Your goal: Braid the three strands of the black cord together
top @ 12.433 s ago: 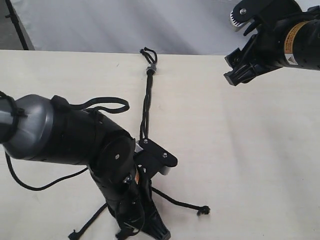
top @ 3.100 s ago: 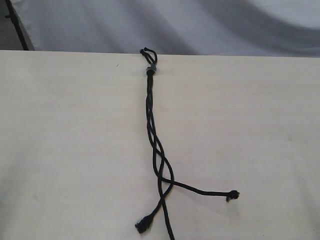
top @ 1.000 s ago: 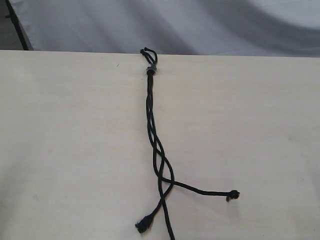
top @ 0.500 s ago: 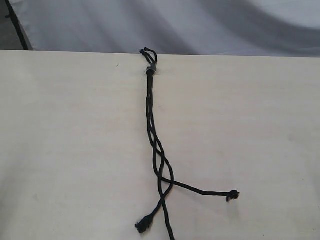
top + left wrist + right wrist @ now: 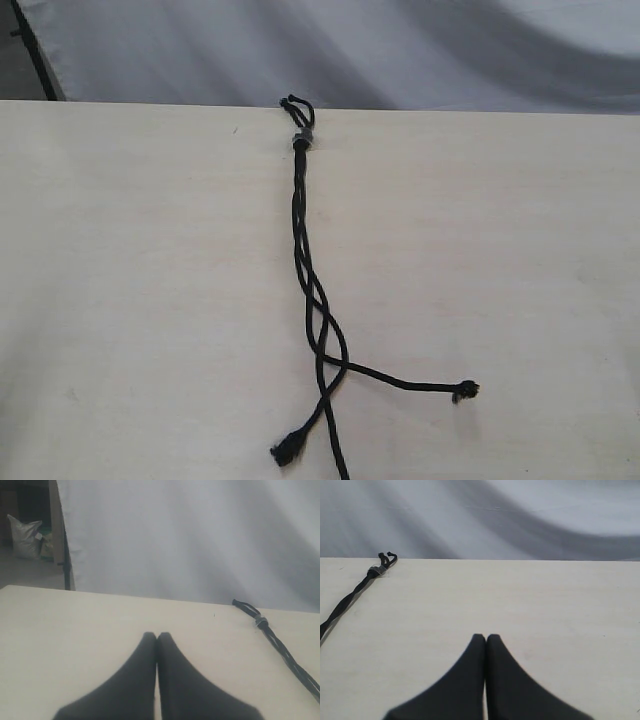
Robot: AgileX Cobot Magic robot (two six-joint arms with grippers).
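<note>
The black cord is laid lengthwise on the table, with its knot at the far edge. The three strands are braided partway and left splayed at the near end. The left gripper and the right gripper are clenched on nothing, away from the cord.

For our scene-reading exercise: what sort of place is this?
Probably a lab or studio test bench: a pale table, a grey cloth backdrop behind it, and a black cord laid out on it.

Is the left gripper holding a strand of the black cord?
No, the left gripper is shut and empty; the black cord lies apart from it.
</note>
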